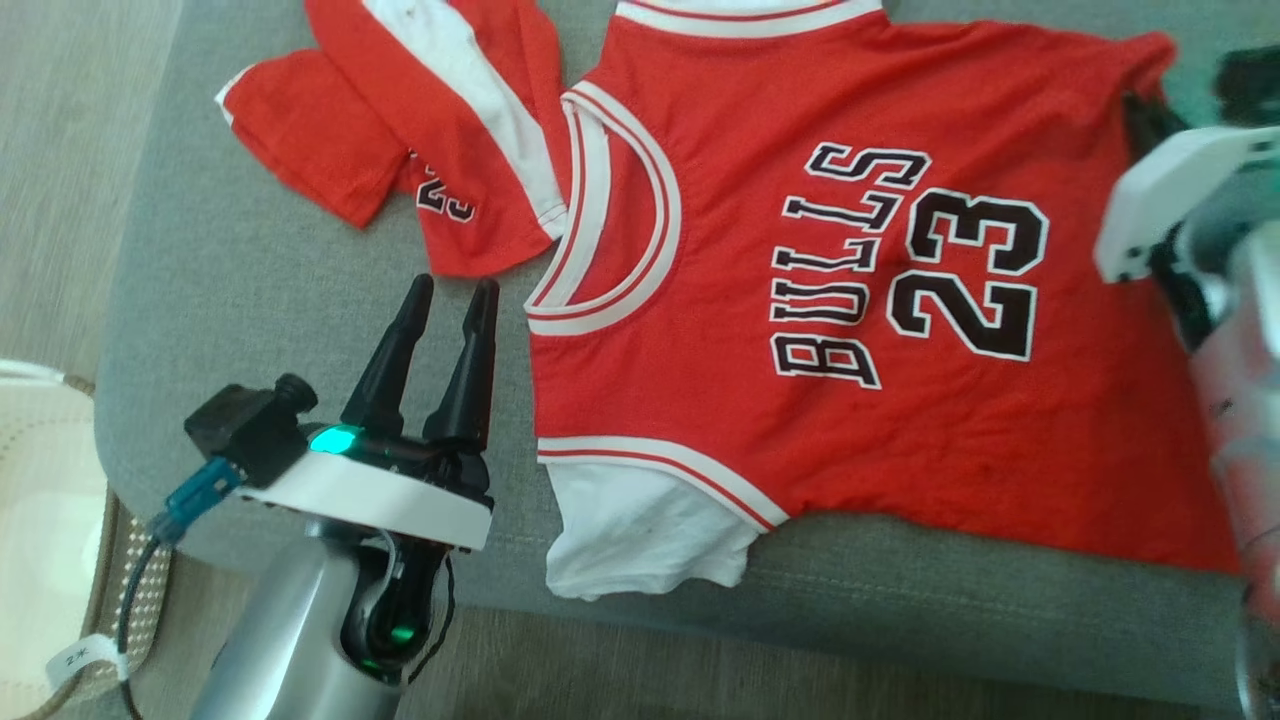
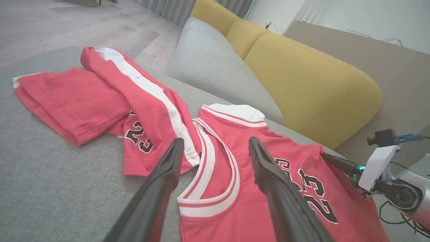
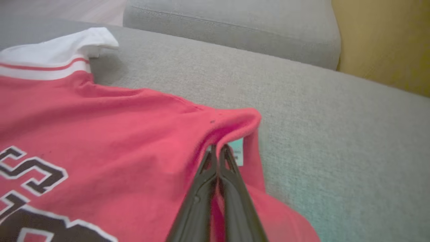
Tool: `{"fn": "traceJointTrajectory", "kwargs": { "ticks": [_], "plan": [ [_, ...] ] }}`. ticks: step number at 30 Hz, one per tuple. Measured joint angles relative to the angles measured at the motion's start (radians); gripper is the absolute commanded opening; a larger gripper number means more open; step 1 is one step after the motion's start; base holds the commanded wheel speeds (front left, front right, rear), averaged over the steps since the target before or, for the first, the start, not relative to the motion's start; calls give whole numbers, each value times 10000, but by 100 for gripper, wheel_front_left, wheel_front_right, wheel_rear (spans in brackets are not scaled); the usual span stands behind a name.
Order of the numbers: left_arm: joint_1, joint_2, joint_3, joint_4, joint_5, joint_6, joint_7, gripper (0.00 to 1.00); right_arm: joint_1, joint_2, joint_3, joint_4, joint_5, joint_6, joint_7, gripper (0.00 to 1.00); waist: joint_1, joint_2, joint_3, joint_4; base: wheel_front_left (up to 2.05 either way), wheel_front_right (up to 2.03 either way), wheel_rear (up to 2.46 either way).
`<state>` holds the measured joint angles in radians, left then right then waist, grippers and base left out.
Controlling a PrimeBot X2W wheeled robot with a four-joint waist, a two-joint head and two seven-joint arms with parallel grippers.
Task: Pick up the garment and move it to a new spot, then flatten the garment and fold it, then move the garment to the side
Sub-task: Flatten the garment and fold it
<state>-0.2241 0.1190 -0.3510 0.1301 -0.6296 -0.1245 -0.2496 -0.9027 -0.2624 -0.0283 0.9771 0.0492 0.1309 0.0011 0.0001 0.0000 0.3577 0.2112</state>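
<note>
Left gripper (image 1: pixel 453 288) gapes beside the garment (image 1: pixel 750 200); right gripper (image 3: pixel 218 149) pinches its corner.

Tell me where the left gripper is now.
Head view, lower left: the left gripper hangs open over the grey cushion, just left of the garment, below the red shorts.

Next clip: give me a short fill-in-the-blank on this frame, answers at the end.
1. The right tool is ___ on a corner of the jersey.
2. The left tool is ___, holding nothing.
3. The jersey's chest number is ___.
4. It lies on a ___ cushion.
Missing: shut; open; 23; grey.
</note>
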Motion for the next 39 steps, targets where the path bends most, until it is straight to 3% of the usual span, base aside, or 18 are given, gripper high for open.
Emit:
{"fn": "traceJointTrajectory", "kwargs": {
  "ticks": [8,14,15,16,22,27,34,39],
  "plan": [
    [17,-52,-4,56,-69,0,0,100,285,671,2155,-253,-435,0,-255,0,0,0,-457,-162,0,0,0],
    [243,-84,-186,127,-71,0,0,100,952,1068,3294,-341,140,0,128,0,0,0,-698,-65,0,0,0],
    [260,-86,-213,140,-71,0,0,100,992,1089,3480,-337,291,0,215,36,0,0,-716,-37,0,0,0],
    [274,-86,-222,159,-71,0,0,100,1005,1099,3645,-336,474,0,274,100,0,0,-734,-8,0,0,0],
    [371,-88,-217,274,-146,0,0,100,1008,1047,3977,-416,1335,0,464,100,0,0,-870,81,0,0,0],
    [392,-104,-196,314,-163,0,0,100,1028,639,3952,-736,1659,0,667,100,0,0,-1075,-29,0,0,0],
    [736,-247,-42,309,-157,0,0,100,1902,194,3043,-2086,1789,2,543,100,0,0,-1528,-426,0,0,0],
    [816,-295,96,251,-140,0,0,100,3210,113,1733,-3179,1515,0,370,100,0,0,-1781,-767,0,0,0]
  ]
}}
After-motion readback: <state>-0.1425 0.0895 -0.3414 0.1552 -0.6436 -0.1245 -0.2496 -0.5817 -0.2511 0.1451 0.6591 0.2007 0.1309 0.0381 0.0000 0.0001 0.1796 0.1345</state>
